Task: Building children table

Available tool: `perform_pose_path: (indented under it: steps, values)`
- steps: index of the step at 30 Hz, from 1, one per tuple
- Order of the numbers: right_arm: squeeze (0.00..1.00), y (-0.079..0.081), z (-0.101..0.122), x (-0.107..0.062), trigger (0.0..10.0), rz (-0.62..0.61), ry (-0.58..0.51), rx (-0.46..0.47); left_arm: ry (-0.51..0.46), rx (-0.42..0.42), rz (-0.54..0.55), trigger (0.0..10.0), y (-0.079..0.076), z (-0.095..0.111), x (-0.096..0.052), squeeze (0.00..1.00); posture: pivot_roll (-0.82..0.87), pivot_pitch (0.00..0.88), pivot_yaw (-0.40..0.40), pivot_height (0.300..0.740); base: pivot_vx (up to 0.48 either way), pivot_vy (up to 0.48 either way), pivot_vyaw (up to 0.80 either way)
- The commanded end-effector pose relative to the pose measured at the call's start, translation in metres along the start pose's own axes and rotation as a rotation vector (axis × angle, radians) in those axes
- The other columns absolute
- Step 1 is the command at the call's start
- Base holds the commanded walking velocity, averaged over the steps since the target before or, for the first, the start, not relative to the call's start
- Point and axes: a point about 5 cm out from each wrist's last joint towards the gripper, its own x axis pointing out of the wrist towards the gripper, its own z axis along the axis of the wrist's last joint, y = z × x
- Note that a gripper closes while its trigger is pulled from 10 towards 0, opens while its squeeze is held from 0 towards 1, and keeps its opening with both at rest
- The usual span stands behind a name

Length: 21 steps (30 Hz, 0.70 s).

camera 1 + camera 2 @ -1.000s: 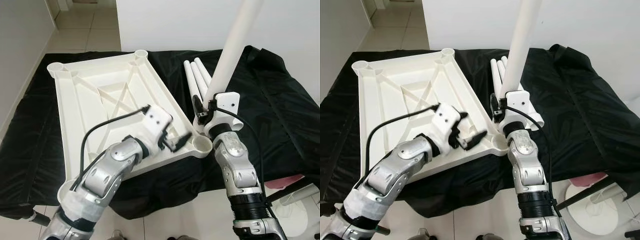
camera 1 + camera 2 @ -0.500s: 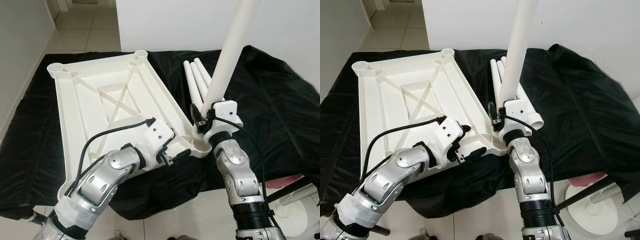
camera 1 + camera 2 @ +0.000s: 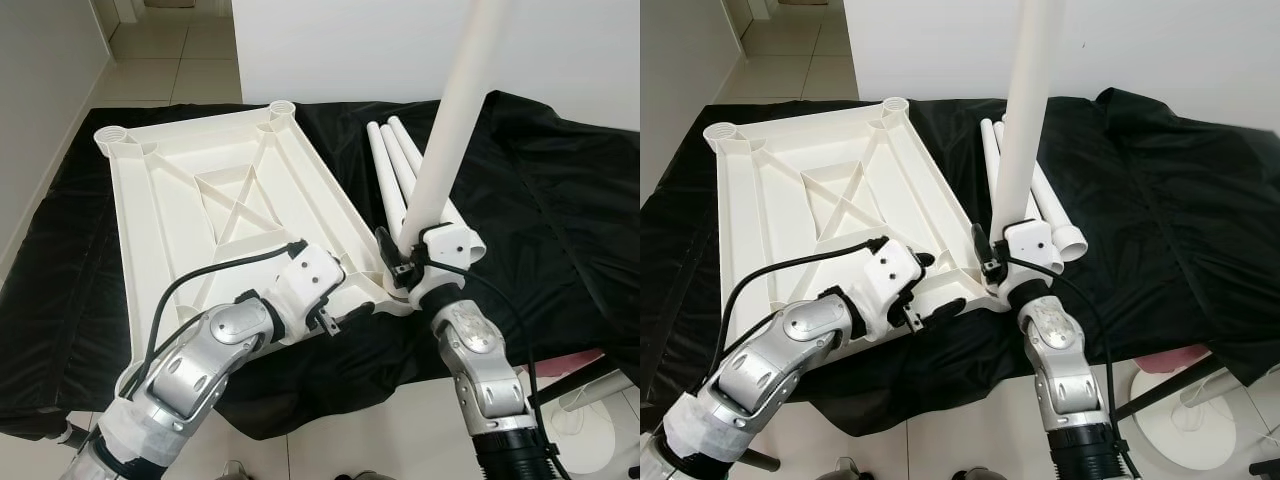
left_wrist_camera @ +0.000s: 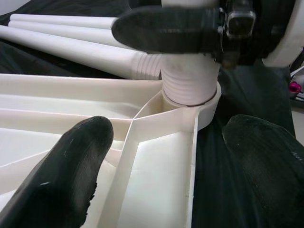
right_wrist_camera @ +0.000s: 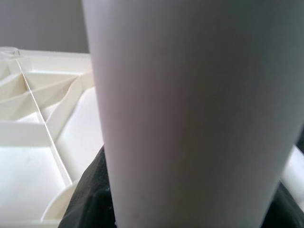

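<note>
A white table top point(image 3: 200, 200) lies upside down on black cloth. My right gripper point(image 3: 395, 262) is shut on a long white table leg point(image 3: 445, 130) and holds it nearly upright. The leg's threaded end point(image 4: 190, 80) sits in the near-right corner socket point(image 4: 209, 107). My left gripper point(image 3: 340, 308) is open at the near edge beside that corner. One of its fingers point(image 4: 76, 166) hangs over the ribbed inside and the other over the cloth. In the right wrist view the leg point(image 5: 190, 109) stands close in front of the table top point(image 5: 38, 142).
Three spare legs point(image 3: 395, 160) lie side by side on the cloth point(image 3: 540, 200) just beyond the socket. A white wall stands behind and tiled floor point(image 3: 170, 50) lies at the far left. A white stand base point(image 3: 600, 390) is on the floor at the lower right.
My left gripper has drawn back from inside the frame to the near edge by the corner. My right gripper has come down and left, setting the leg's end into the socket.
</note>
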Motion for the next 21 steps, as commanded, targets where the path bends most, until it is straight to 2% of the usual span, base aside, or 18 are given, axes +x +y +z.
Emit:
perform_pose_path:
  steps: [1,6,10,16,19,20,21]
  values:
    - [0.0,0.0,-0.001,-0.002,10.0,0.008,0.0,0.0,-0.007,-0.001,-0.085,10.0,-0.007,0.002,0.0,0.0,-0.03,0.085,-0.021,0.74,0.0,0.0,0.0]
    - [0.0,0.001,-0.012,-0.007,10.0,0.038,0.022,0.012,-0.012,0.004,-0.076,10.0,-0.004,0.005,0.001,0.0,-0.03,0.092,-0.019,0.74,0.0,0.0,0.0]
    - [0.0,-0.004,-0.027,-0.01,10.0,0.039,0.061,0.038,-0.015,0.004,-0.069,10.0,-0.003,0.006,0.001,0.0,-0.03,0.098,-0.014,0.74,0.0,0.0,0.0]
    - [0.0,-0.001,-0.042,-0.012,10.0,0.173,0.081,-0.056,-0.016,0.006,-0.065,10.0,-0.001,0.008,0.0,0.0,-0.04,0.103,-0.01,0.74,0.0,0.0,0.0]
    - [0.0,0.001,-0.049,-0.014,10.0,0.205,0.105,-0.04,-0.017,0.007,-0.063,10.0,0.0,0.009,0.0,0.0,-0.04,0.105,-0.011,0.74,0.0,0.0,0.0]
    - [0.0,0.001,-0.051,-0.014,10.0,0.204,0.117,0.006,-0.018,0.008,-0.06,10.0,0.0,0.009,0.0,0.0,-0.03,0.109,-0.014,0.74,0.0,0.0,0.0]
    - [0.0,0.001,-0.051,-0.014,10.0,0.204,0.117,0.006,-0.018,0.008,-0.06,10.0,0.0,0.009,0.0,0.0,-0.03,0.109,-0.014,0.74,0.0,0.0,0.0]
